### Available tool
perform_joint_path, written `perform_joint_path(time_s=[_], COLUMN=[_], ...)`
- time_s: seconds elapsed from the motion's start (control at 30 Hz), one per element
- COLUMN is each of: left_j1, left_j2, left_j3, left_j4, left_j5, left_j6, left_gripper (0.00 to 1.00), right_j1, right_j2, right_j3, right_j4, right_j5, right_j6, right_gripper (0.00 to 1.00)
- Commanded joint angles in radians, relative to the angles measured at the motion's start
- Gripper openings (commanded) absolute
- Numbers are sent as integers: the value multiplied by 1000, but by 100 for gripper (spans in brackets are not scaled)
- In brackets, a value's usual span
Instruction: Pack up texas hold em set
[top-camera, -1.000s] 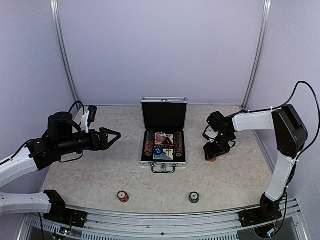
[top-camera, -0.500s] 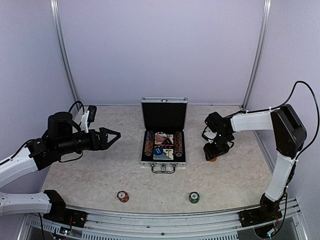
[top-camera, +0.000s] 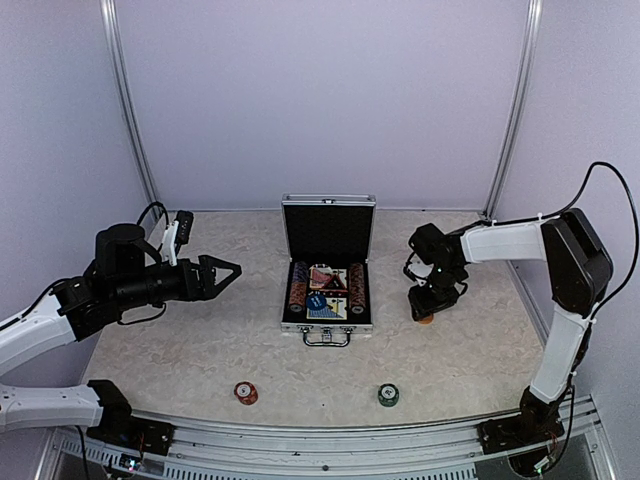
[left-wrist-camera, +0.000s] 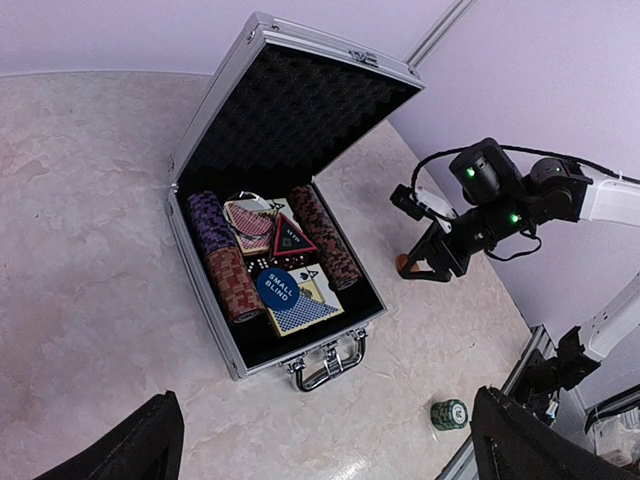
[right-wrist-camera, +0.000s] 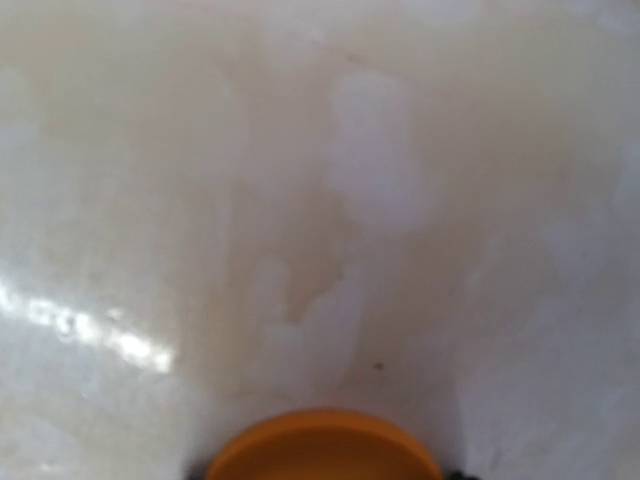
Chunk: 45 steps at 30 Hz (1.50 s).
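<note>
The right gripper is over a flat orange round disc, right of centre; I cannot tell whether it grips. The left gripper stays spread wide. The open silver aluminium case sits mid-frame, with bare marble table all round it.

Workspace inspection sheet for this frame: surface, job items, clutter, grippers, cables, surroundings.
Surface: marbled tabletop, no spills seen.
Job's things: silver case open at centre, holding chip stacks, cards, triangle marker, blue disc; red chip stack and green chip stack loose near the front edge; orange disc right of the case.
Clutter: nothing seen.
Grippers: left gripper open, hovering left of the case; right gripper down at the orange disc, grip unclear.
Cables: right cable loops above its arm; left cable loops at the wrist.
Surroundings: lilac walls, metal posts.
</note>
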Motion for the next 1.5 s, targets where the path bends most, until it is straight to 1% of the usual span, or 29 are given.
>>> perform_joint_path(time_s=[0.0,0.23,0.5,0.67,1.0,1.23,1.47], left_j1=[7,7,7,7,7,7,7], left_j2=[-12,-11,-13,-18,-24,-26,-29], left_j3=[-11,-11,-13,-14,-14,-14,-14], left_j4=[17,17,17,16,11,9,6], left_j5=[7,8,9,7,9,7,2], left_j6=[10,10,8,5,7,7,7], left_gripper=[99,99,99,99,99,99,99], right_j1=[10,53,172,241,325,357,371], right_j2=[-38,-72,-60,-12,142,229,268], right_j3=[49,125,255,363,492,540,558], right_j4=[-38,-66,-84,-87,-35,-14,7], right_j5=[31,43,32,37,15,-2,-13], right_j6=[16,26,40,31,4,-14,-21], right_gripper=[48,48,49,49,49,49,50])
